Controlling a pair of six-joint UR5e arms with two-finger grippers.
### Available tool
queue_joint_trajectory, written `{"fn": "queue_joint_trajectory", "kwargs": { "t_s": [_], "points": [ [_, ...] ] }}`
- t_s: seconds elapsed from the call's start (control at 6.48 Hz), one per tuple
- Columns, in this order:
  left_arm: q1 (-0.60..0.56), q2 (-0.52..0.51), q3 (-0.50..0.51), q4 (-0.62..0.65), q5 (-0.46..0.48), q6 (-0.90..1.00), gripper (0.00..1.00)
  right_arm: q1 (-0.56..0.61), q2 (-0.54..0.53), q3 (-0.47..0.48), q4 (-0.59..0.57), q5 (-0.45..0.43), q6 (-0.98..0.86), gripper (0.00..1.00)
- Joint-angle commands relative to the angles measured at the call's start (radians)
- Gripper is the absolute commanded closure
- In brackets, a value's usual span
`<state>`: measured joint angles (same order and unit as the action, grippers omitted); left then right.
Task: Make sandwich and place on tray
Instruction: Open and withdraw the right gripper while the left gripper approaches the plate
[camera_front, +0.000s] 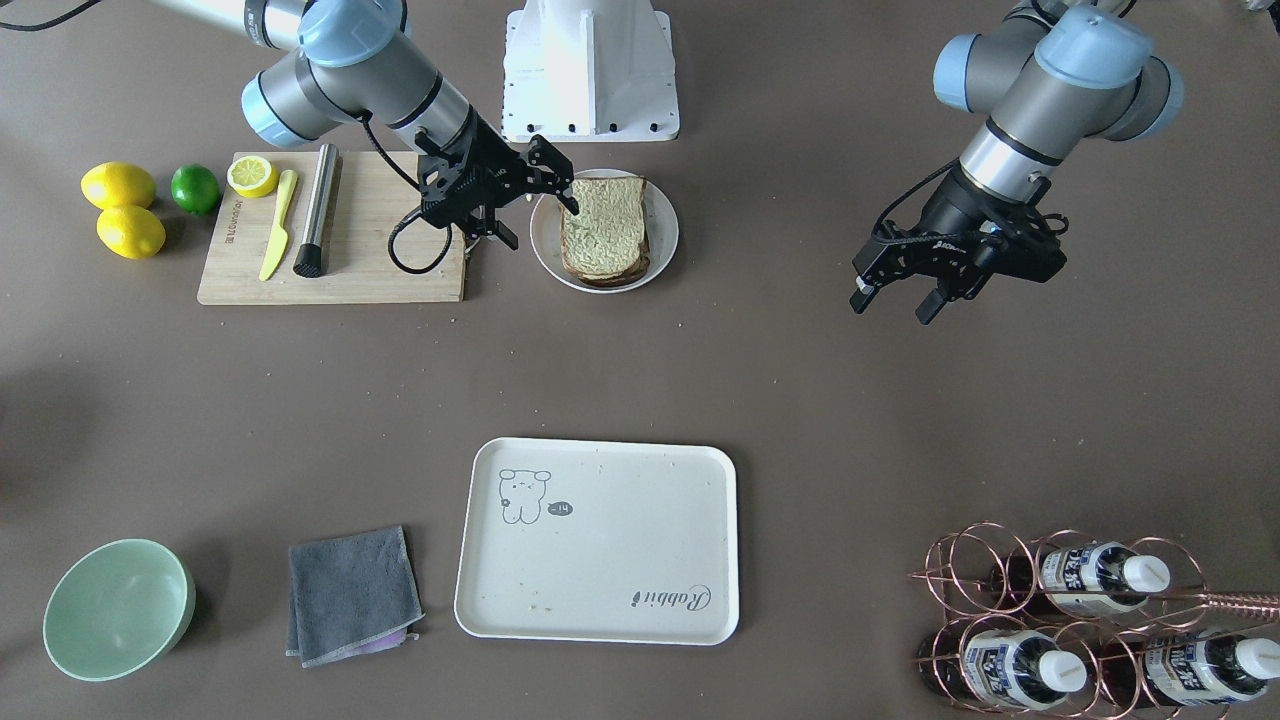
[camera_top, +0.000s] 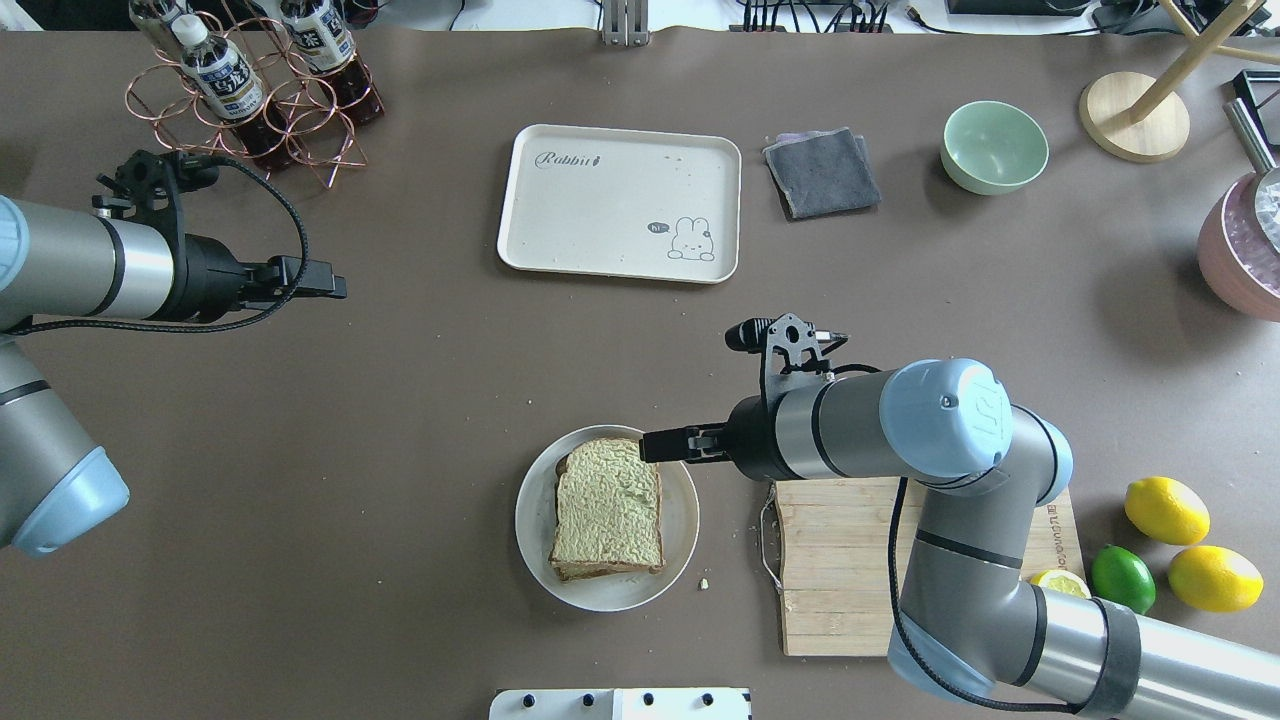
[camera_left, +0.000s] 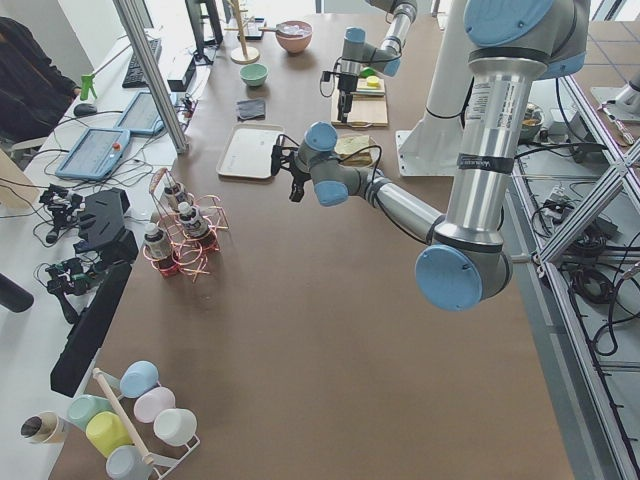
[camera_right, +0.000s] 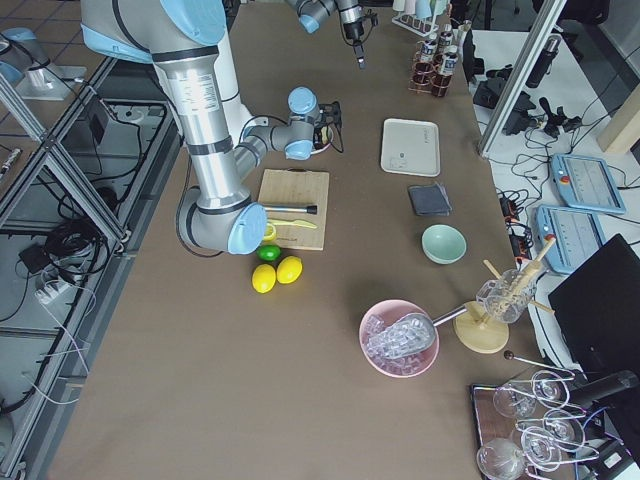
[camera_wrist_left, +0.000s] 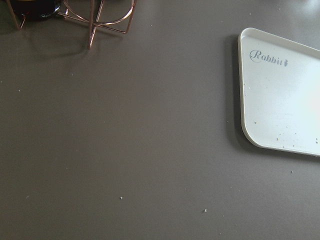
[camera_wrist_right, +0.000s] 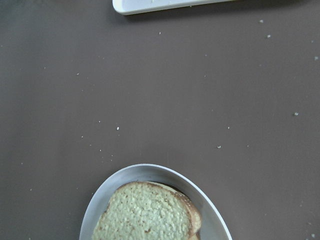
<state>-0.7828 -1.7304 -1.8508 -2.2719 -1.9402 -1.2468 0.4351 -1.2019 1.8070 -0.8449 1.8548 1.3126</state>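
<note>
the sandwich (camera_front: 603, 232) lies stacked on the round white plate (camera_front: 668, 240) near the robot's base. two bread slices show, one on the other, and no egg can be seen between them from these angles. the tray (camera_front: 600, 560) sits bare, well apart from the plate, across a stretch of open counter (camera_front: 300, 400). the right tool (camera_front: 543, 226) hangs at the plate's edge on the cutting board (camera_front: 370, 260) side with its jaws spread and nothing between them. one fingertip is over the near corner of the top slice, though i cannot tell whether it touches the bread. the left tool (camera_front: 892, 308) hovers over the counter far off to the other side, also parted and empty, taking no part yet. judging by this, the assembly looks done and the step in hand is the grasp that starts the transfer to the tray. the next move likely calls for the right tool to back away and the left one to come to the plate so its fingers take both slices together, from the edge, then close gently. a hard squeeze could crush the soft crumb or let the top slice slide off the bottom one. after that it needs a level lift and a carry over to the tray, setting the stack down flat inside the rim.
</note>
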Motion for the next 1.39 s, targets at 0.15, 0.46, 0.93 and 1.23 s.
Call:
{"fn": "queue_joint_trajectory", "kwargs": {
  "t_s": [0.15,0.46,0.93,1.23],
  "points": [
    [0.092,-0.052,-0.024,0.002,0.054,-0.132,0.03,0.207,-0.001,0.018,-0.15,0.198,-0.003,0.0],
    [0.28,-0.07,-0.045,0.002,0.217,-0.212,0.03,0.309,-0.031,0.003,-0.166,0.242,-0.022,0.0],
    [0.448,-0.135,-0.041,0.076,0.352,-0.292,0.17,0.33,-0.08,-0.005,-0.151,0.227,-0.056,0.0],
    [0.52,-0.133,-0.028,0.091,0.42,-0.287,0.26,0.33,-0.09,-0.006,-0.151,0.225,-0.061,0.0]
  ]
}}
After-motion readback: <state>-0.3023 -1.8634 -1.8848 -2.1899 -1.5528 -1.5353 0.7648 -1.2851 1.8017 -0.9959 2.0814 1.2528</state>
